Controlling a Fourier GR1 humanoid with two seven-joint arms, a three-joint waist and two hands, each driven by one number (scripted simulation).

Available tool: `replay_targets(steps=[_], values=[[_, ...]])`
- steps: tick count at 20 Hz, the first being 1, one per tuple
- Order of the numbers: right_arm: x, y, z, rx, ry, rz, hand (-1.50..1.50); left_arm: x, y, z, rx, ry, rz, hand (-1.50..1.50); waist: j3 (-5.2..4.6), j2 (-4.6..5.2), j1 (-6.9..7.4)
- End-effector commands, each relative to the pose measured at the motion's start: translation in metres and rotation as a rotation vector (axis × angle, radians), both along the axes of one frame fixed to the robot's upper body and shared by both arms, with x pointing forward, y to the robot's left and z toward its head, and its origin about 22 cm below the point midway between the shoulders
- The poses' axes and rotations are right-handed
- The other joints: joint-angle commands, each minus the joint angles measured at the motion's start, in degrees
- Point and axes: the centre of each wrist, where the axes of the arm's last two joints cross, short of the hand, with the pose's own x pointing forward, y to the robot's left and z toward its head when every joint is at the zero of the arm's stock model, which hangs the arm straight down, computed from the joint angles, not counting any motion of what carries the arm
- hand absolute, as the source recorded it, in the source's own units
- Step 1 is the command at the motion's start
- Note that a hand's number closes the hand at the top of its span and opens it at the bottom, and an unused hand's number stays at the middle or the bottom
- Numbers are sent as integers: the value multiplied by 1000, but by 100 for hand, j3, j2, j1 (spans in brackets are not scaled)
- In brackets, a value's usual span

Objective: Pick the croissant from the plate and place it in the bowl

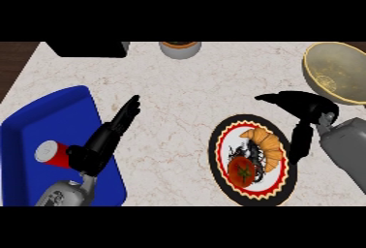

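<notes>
A golden croissant (266, 143) lies on the upper right part of a patterned plate (223, 145) with a red and black rim, next to a tomato (244, 171). The yellow bowl (316, 72) stands at the far right, partly cut off by the edge. My right hand (304, 109) hovers open just right of the plate, fingers stretched left above the croissant and thumb hanging down beside it, holding nothing. My left hand (114, 127) rests open over the blue tray's right edge, fingers pointing up.
A blue tray (43, 121) at the left holds a red can (54, 154). A small cup (180, 48) and a dark object (85, 48) stand at the counter's far edge. Dark wood shows beyond the counter's left corner.
</notes>
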Motion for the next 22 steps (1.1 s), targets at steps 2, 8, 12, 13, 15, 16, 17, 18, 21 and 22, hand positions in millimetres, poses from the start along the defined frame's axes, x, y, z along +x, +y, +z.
replay_targets(steps=[2,8,12,13,15,16,17,18,21,22], values=[[-2,34,12,-85,112,7,-150,-4,1,7,13,-2,7,0,13,0,-52],[-9,54,-9,-110,114,-21,-150,-1,-3,15,-1,3,-1,0,17,14,-40],[-45,50,-3,-97,52,-12,-150,0,5,5,-2,-6,3,0,16,3,-87],[-34,60,-3,-99,48,3,-150,4,6,9,-31,-1,9,0,17,12,-62],[-30,46,-12,-109,11,7,-150,5,-1,6,-3,-12,12,0,18,17,-59],[-49,50,-32,-87,-14,4,-150,0,-13,-11,-2,7,21,0,18,18,-78],[-36,39,-24,-107,-2,5,-150,-4,-10,21,-9,-22,17,0,19,13,-50],[-37,38,-23,-105,-42,-2,-150,-2,-16,9,-14,-12,14,0,19,16,-58],[-41,41,-23,-86,-76,-5,-150,-9,7,6,-8,-5,9,0,18,15,-50],[-54,45,-38,-86,-91,-3,-150,-9,-10,-11,8,-3,15,0,18,17,-67]])
